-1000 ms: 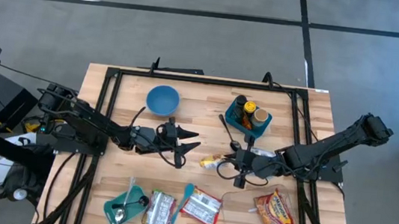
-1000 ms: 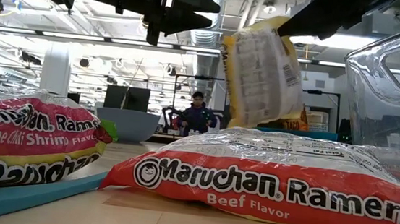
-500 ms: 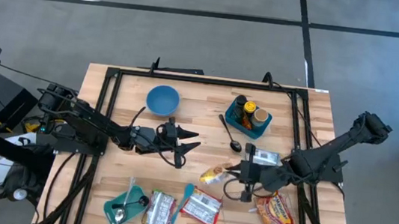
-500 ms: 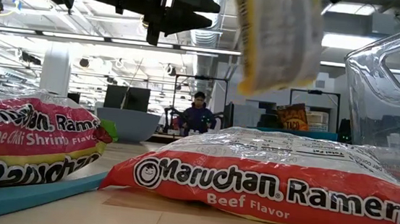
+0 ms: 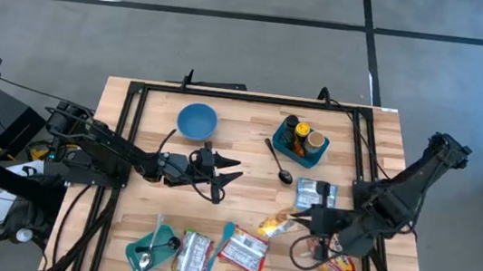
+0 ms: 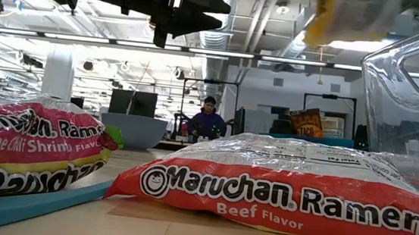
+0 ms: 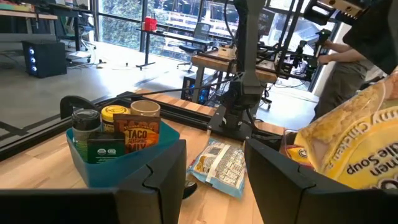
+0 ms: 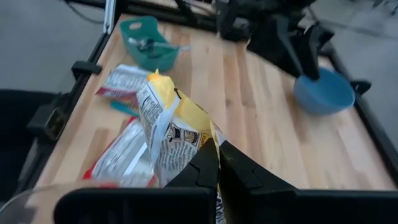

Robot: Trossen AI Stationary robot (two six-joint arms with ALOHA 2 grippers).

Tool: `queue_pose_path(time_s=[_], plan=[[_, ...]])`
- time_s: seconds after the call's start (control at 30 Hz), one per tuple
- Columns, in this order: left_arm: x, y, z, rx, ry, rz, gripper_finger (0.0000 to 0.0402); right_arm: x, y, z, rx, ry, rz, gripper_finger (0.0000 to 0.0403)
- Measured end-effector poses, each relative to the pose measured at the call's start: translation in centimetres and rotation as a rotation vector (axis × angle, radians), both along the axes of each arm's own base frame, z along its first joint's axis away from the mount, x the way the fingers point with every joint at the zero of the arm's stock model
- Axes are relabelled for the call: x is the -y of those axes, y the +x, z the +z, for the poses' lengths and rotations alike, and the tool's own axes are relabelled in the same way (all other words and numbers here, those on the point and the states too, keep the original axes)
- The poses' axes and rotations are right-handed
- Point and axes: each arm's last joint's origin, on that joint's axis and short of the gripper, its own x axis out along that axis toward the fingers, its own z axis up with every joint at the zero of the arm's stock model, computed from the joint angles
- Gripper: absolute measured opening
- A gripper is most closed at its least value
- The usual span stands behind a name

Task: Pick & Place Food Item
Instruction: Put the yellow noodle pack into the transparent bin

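A yellow soup packet [image 5: 276, 223] hangs above the table's near right part, with my right gripper [image 5: 297, 220] shut on it. The right wrist view shows the packet [image 8: 174, 137] just past the shut fingers. It shows blurred at the top of the low view [image 6: 348, 14]. My left gripper [image 5: 233, 172] stays open and level over the table's middle, with nothing between its fingers [image 7: 214, 155]. A silver packet [image 5: 315, 195] lies flat on the wood to the right of centre. My right gripper pinches one end of the yellow packet [image 8: 198, 149] between its two fingers. The fingers come from the table's right side, slanting down. The packet sticks out past the fingertips toward the table's left, crumpled and lifted clear of the table.
A clear tray [image 5: 293, 262] with a ramen packet [image 5: 336, 254] sits at the near right. Two ramen packets [image 5: 194, 255] [image 5: 244, 252] and a teal tray with a spoon [image 5: 148, 248] lie along the near edge. A blue bowl [image 5: 197, 119], a teal bin of jars [image 5: 300, 140] and a spoon [image 5: 279, 163] stand farther back.
My right gripper has risen and swung toward the table's near edge, carrying the yellow packet from the table's middle to just left of the clear tray. The packet has stayed clear of the table throughout. The silver packet has come into view behind the arm.
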Motion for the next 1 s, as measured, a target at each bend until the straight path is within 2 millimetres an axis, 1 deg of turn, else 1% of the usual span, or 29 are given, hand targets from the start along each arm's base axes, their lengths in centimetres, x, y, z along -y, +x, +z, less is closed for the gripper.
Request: queue_pose_path(time_s=[0.17, 0.47, 0.73, 1.0], plan=[[0.0, 0.0, 0.0, 0.000, 0.000, 0.000, 0.0159, -0.4, -1.7, 0.3, -0.073, 0.037, -0.025, 0.0000], [0.0, 0.0, 0.0, 0.000, 0.000, 0.000, 0.0159, -0.9, -4.7, -0.8, -0.186, 0.121, -0.116, 0.0000], [0.0, 0.0, 0.0, 0.000, 0.000, 0.000, 0.0159, -1.8, -7.2, -1.2, -0.230, 0.306, -0.226, 0.0000], [0.0, 0.0, 0.0, 0.000, 0.000, 0.001, 0.0159, -2.5, -8.6, -1.3, -0.263, 0.464, -0.293, 0.0000]])
